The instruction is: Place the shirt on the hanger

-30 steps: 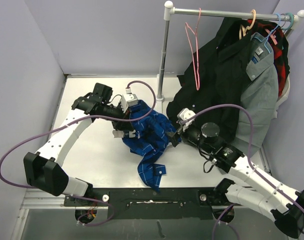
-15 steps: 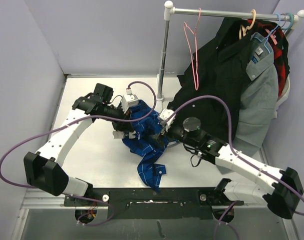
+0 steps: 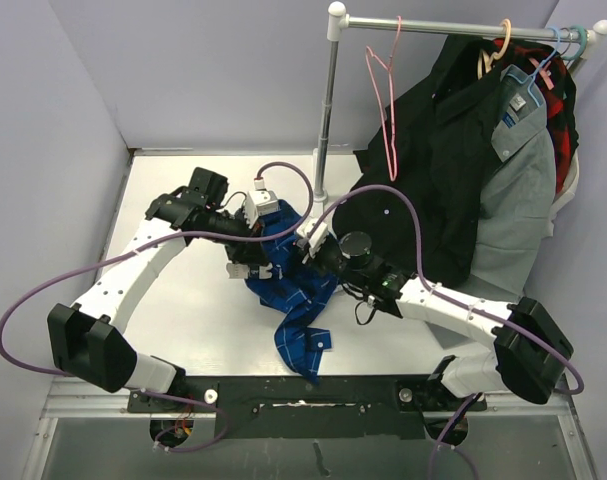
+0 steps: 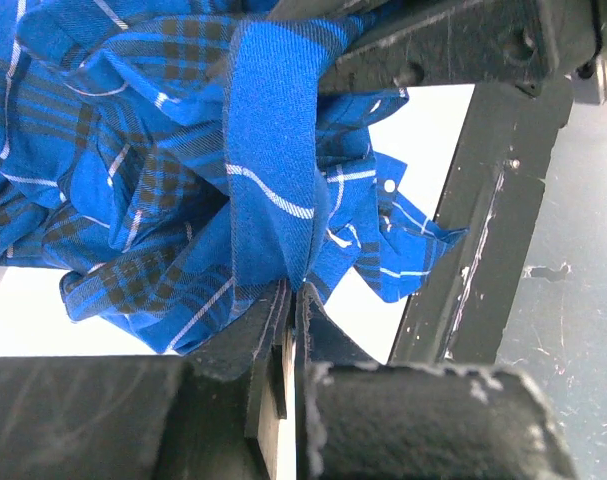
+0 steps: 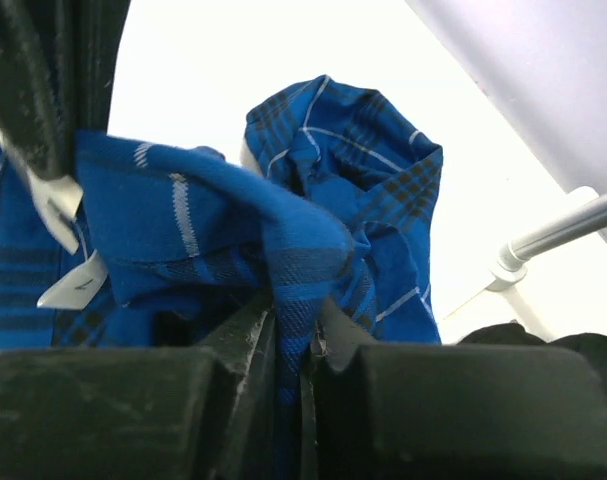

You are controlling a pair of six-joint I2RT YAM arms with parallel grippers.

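The royal-blue plaid shirt (image 3: 298, 290) lies bunched in the middle of the white table, between both arms. My left gripper (image 3: 260, 255) is shut on a fold of the shirt (image 4: 273, 180), the cloth pinched between its tips (image 4: 295, 292). From the right, my right gripper (image 3: 301, 255) has closed on another fold of the shirt (image 5: 313, 210), with the cloth squeezed between its jaws at the gripper's tips (image 5: 298, 320). The pink hanger (image 3: 387, 100) hangs empty on the rail (image 3: 453, 28) at the back.
A black garment (image 3: 433, 170), a grey collared shirt (image 3: 528, 190) and a red-black plaid garment (image 3: 553, 80) hang on the rail's right part. The rail's post (image 3: 326, 110) stands just behind the shirt. A white label (image 5: 68, 280) shows on the shirt.
My right arm swung left from beside the hanging clothes to the shirt, and its gripper went from open to shut on a fold. The left arm kept its hold.
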